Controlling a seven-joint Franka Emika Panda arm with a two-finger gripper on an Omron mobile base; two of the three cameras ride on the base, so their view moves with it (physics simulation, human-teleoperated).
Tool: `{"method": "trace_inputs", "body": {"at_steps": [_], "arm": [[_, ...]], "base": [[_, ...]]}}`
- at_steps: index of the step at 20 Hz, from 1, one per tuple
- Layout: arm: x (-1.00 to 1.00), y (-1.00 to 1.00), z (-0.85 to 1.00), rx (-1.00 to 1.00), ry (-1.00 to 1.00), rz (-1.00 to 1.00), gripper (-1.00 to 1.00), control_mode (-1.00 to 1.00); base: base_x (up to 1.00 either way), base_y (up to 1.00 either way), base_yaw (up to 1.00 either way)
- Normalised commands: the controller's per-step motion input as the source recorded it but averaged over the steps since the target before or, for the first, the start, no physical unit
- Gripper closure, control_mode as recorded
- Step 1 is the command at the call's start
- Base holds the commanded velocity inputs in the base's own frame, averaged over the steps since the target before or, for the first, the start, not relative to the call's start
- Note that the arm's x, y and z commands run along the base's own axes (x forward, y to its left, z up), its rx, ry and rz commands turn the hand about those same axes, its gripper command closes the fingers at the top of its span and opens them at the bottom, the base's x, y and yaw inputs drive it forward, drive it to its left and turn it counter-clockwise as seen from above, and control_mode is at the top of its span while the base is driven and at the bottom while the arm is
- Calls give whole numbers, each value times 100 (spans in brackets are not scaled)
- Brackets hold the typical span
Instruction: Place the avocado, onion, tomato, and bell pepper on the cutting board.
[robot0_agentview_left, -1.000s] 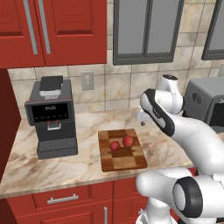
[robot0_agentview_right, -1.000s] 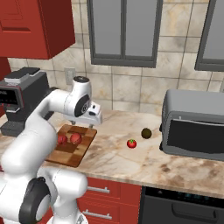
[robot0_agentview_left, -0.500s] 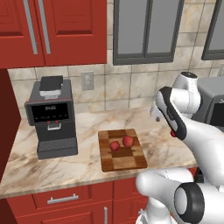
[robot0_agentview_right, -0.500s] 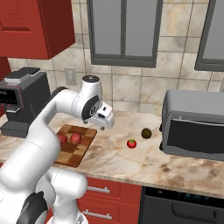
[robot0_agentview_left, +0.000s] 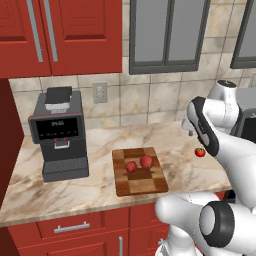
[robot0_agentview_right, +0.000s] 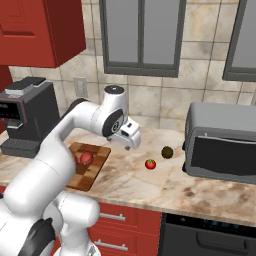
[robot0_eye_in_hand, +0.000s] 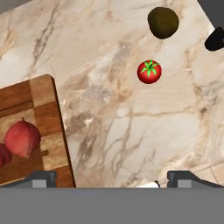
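Claw (robot0_agentview_right: 131, 142) hangs wide and empty above the marble desk (robot0_eye_in_hand: 113, 113). Tomato (robot0_eye_in_hand: 149, 71) and avocado (robot0_eye_in_hand: 163, 22) lie on the desk, apart from the cutting board (robot0_eye_in_hand: 41, 105) bearing two reddish vegetables (robot0_eye_in_hand: 22, 138).

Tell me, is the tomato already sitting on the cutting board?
No, the tomato lies on the bare marble counter near the avocado, well apart from the cutting board.

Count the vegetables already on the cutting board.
2: two reddish round ones side by side on the cutting board. The tomato and avocado lie on the counter.
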Motion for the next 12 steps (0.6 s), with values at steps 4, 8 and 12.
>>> {"method": "trace_inputs", "body": {"at_steps": [4, 8, 12], "arm": [[0, -24, -32, -8, -4, 0, -100, -100], [9, -26, -38, -11, -4, 0, -100, -100], [13, -21, -34, -8, 0, 0, -100, -100]], "base": [[0, 0, 0], [0, 0, 0], [0, 0, 0]]}}
